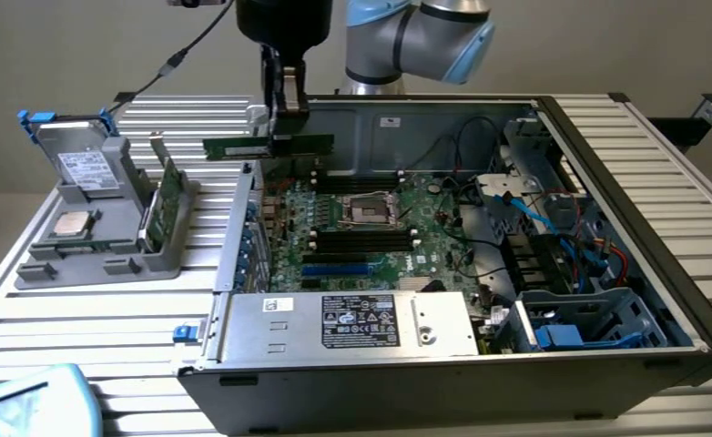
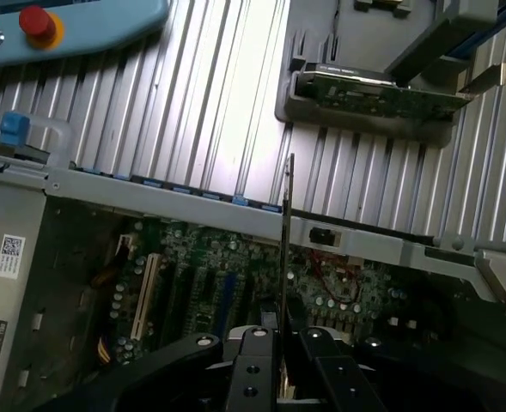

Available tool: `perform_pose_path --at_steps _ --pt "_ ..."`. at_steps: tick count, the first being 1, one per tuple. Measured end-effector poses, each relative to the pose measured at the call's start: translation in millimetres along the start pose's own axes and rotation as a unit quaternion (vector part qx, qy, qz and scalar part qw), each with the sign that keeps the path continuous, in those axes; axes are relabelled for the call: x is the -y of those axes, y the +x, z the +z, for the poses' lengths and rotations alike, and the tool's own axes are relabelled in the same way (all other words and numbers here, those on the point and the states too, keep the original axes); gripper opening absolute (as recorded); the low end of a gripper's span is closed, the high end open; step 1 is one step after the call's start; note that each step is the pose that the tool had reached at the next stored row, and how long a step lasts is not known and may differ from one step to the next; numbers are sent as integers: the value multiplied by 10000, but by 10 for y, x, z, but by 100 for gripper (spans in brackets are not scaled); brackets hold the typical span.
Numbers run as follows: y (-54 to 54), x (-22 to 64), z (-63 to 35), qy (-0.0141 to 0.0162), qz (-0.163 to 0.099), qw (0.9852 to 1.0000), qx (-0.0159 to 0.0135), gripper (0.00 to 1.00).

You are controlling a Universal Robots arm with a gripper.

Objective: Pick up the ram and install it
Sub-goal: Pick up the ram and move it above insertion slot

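Observation:
The ram (image 1: 262,146) is a long, thin green stick held level in the air above the far left corner of the open computer case (image 1: 647,209). My gripper (image 1: 289,137) comes down from above and is shut on the ram near its middle in the exterior view. In the wrist view the ram (image 2: 287,223) shows edge-on as a thin dark line running out from between my gripper (image 2: 280,333) fingers, over the case wall (image 2: 192,193). The motherboard (image 1: 374,223) lies below, with dark memory slots (image 1: 359,241) beside the processor socket (image 1: 371,209).
A grey holder (image 1: 101,259) on the exterior view's left carries a silver processor chip (image 1: 75,223), an upright green card (image 1: 162,196) and a drive (image 1: 86,167). The power supply (image 1: 356,319) fills the case's near side. Cables (image 1: 574,237) crowd its right. A blue pendant (image 2: 64,26) lies nearby.

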State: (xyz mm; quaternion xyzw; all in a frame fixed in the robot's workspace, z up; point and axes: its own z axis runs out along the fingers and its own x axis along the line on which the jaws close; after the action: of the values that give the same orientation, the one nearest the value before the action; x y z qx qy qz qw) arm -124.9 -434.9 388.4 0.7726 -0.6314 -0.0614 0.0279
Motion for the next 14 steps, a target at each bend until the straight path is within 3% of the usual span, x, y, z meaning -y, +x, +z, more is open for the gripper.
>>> perform_pose_path --at_steps 7,10,14 --pt "39 193 -22 20 0 10000 -3 15" --pt "54 263 -30 44 1 10000 -8 15" --pt "61 297 -29 88 53 9999 -10 15"
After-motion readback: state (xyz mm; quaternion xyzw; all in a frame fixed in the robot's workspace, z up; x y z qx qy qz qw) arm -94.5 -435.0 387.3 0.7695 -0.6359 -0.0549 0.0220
